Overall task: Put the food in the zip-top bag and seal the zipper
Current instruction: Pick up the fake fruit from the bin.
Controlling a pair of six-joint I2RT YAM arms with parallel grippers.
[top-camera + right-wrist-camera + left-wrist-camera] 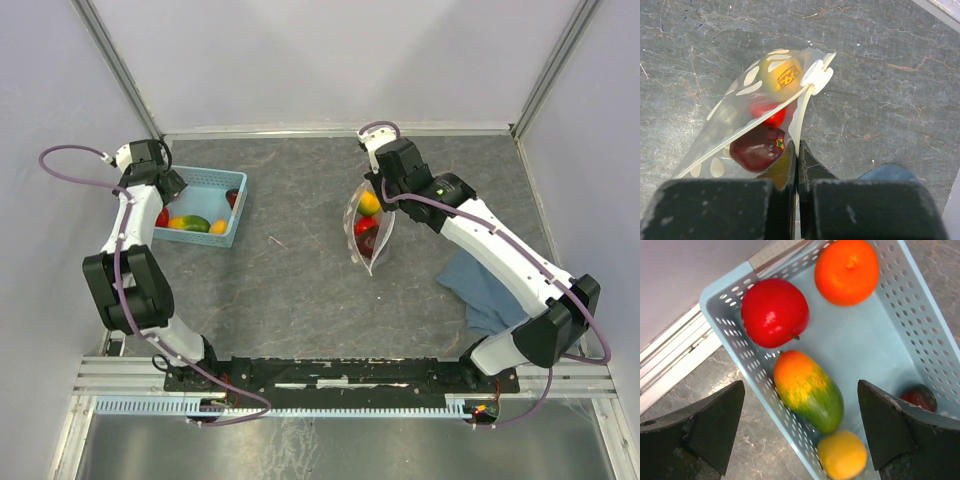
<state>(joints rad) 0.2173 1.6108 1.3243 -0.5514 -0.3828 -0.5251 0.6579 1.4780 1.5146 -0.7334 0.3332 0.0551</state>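
The left claw (pixel 800 395) hangs with fingers spread wide above the light-blue perforated plastic basket (pixel 920 315), which holds a glossy orange (pixel 846 270), red apple (pixel 774 312), mango (pixel 807 390), lemon (pixel 842 455) and dark purple fruit (pixel 920 396). The right claw (pixel 797 150) is clamped on the pale zipper strip (pixel 799 117) of the clear white-spotted zip-top bag (pixel 740 105), mid-table, which holds a yellow fruit (pixel 782 75), a red fruit (pixel 767 112) and a dark red fruit (pixel 757 147).

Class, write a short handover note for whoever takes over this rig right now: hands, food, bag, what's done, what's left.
Left hand: open, above the basket.
Right hand: shut on the zip-top bag at its mouth edge.
Done: three food pieces are in the bag.
Left: five pieces in the basket, including the red apple; then seal the zipper, which gapes open.
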